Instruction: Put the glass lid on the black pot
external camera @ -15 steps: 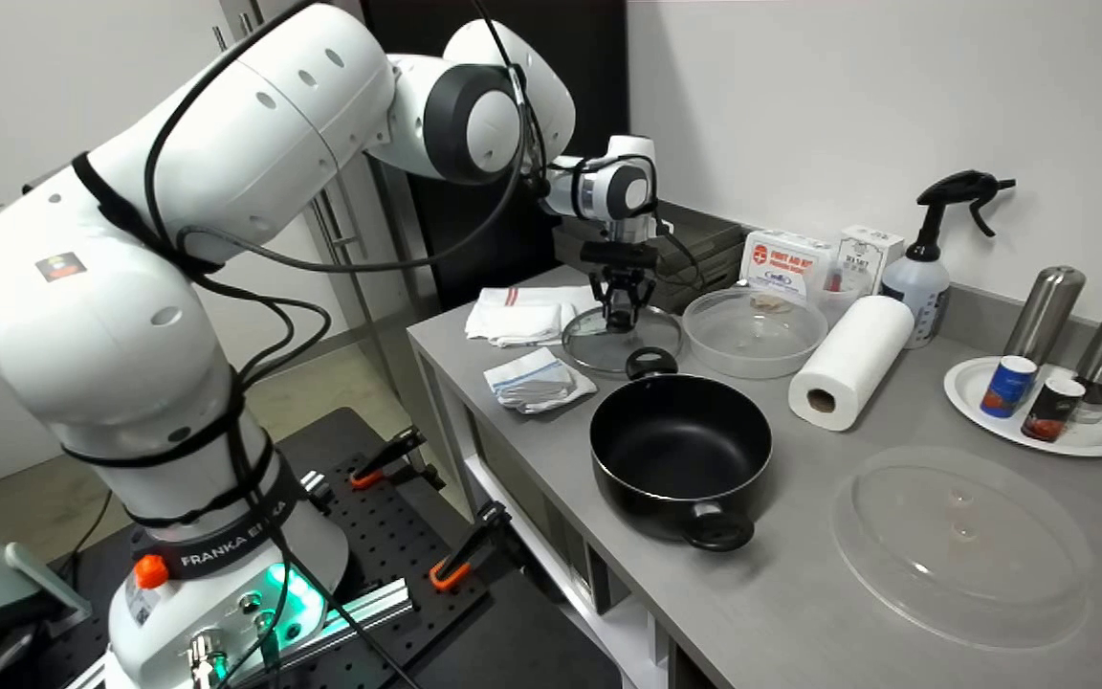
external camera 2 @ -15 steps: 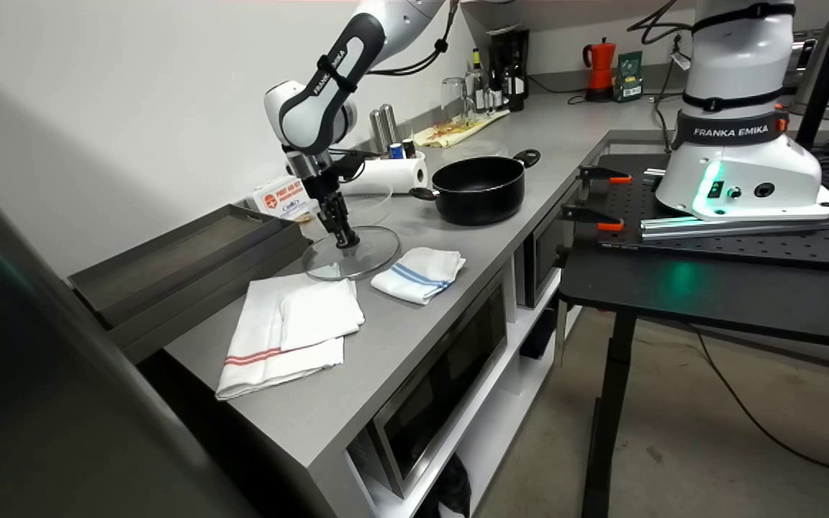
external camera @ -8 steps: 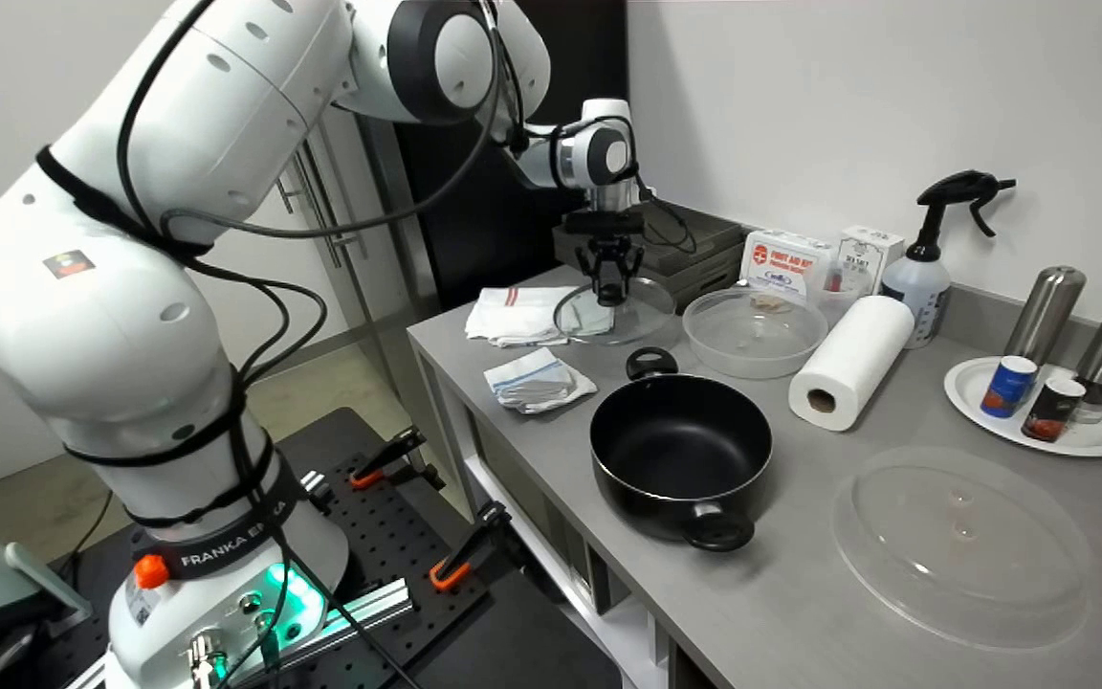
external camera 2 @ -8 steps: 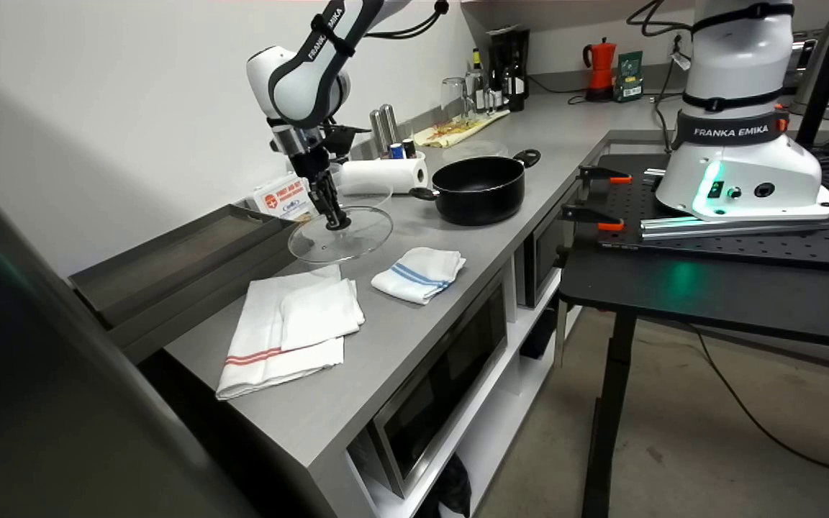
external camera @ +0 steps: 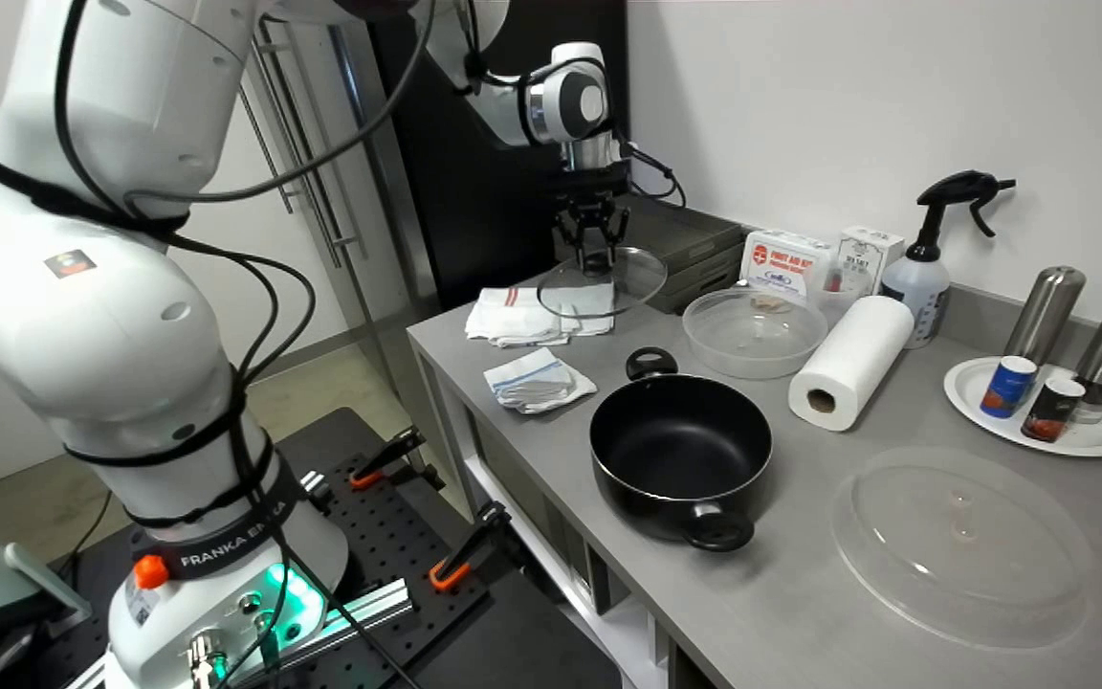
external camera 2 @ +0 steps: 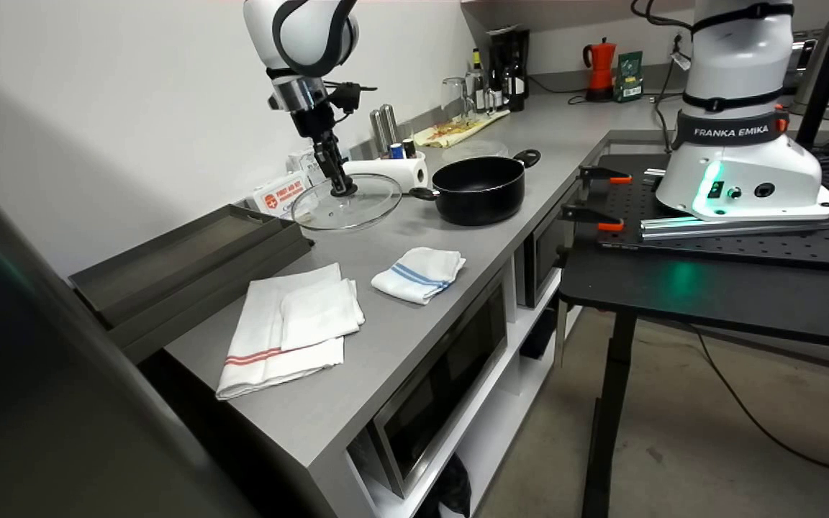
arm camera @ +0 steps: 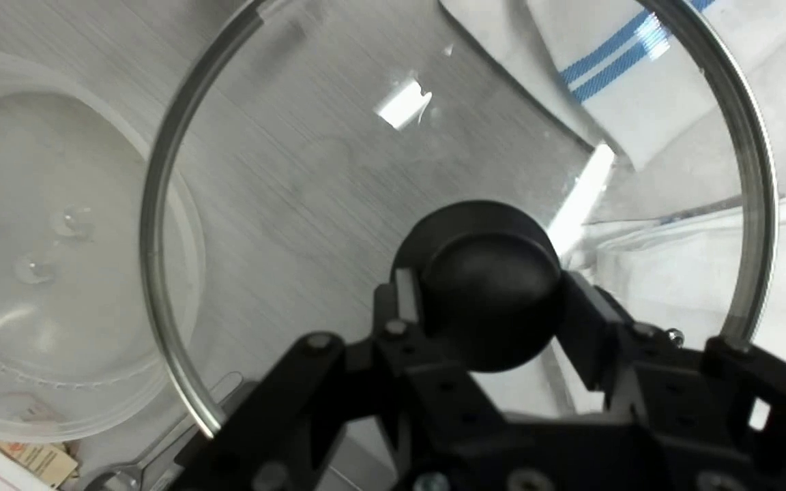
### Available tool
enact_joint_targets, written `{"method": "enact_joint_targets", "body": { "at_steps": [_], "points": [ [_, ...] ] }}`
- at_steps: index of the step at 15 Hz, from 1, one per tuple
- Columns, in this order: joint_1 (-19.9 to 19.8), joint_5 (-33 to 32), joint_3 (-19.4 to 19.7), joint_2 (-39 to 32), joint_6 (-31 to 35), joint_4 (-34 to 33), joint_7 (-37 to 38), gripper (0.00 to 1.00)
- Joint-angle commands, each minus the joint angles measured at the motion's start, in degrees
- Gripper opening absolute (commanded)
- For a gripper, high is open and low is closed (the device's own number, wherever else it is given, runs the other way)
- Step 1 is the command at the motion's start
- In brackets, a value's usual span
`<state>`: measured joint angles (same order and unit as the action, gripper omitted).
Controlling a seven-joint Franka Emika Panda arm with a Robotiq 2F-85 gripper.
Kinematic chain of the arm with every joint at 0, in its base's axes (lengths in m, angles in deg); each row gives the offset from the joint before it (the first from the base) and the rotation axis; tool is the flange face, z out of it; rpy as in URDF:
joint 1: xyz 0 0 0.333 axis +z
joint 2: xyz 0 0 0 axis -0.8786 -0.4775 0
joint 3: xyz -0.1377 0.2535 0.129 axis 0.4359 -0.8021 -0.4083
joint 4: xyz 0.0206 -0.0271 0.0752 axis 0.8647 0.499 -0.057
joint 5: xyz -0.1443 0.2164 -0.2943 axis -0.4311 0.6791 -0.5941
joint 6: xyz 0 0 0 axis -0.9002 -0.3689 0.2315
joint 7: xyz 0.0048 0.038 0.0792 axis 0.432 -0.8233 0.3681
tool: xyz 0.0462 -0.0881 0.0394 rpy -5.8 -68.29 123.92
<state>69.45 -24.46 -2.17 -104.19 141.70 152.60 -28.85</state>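
Glass lid (external camera 2: 361,208) held by my tool (arm camera: 488,303), black pot (external camera: 680,440) standing apart on the counter (external camera: 800,612)

From my remote seat, I see in the wrist view that the two fingers (arm camera: 591,327) of the tool press from both sides on the black knob (arm camera: 478,293), so the tool is grasping the lid. The tool points downward, and the lid hangs in the air over the counter. Whether it is fully level, I cannot tell. Through its clear glass, I see a part of the blue-striped cloth (external camera: 539,380).

The black pot stands upright, its dark inside turned to the ceiling and its two short handles (external camera: 721,528) at opposite sides. Near to it, but not touching, are this cloth and the paper-towel roll (external camera: 852,364), which lies on its side. The clear container (external camera: 742,362) is located between the roll and the grey trays (external camera 2: 195,244). In both exterior views, the white towels (external camera 2: 310,320) with red stripe lie folded on the counter.
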Motion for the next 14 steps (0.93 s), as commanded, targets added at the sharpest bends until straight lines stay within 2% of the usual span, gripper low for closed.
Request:
{"method": "enact_joint_targets", "body": {
  "at_steps": [1, 8, 14],
  "points": [
    [-1.4, -0.1, 0.2, 11.3, 2.6, 11.5, -0.5, 0.26],
    [-6.3, 2.3, 1.1, 23.0, 4.5, 22.1, -2.0, 0.26],
    [-10.7, 6.8, 3.0, 27.8, 7.4, 28.8, -5.0, 0.26]
  ]
}}
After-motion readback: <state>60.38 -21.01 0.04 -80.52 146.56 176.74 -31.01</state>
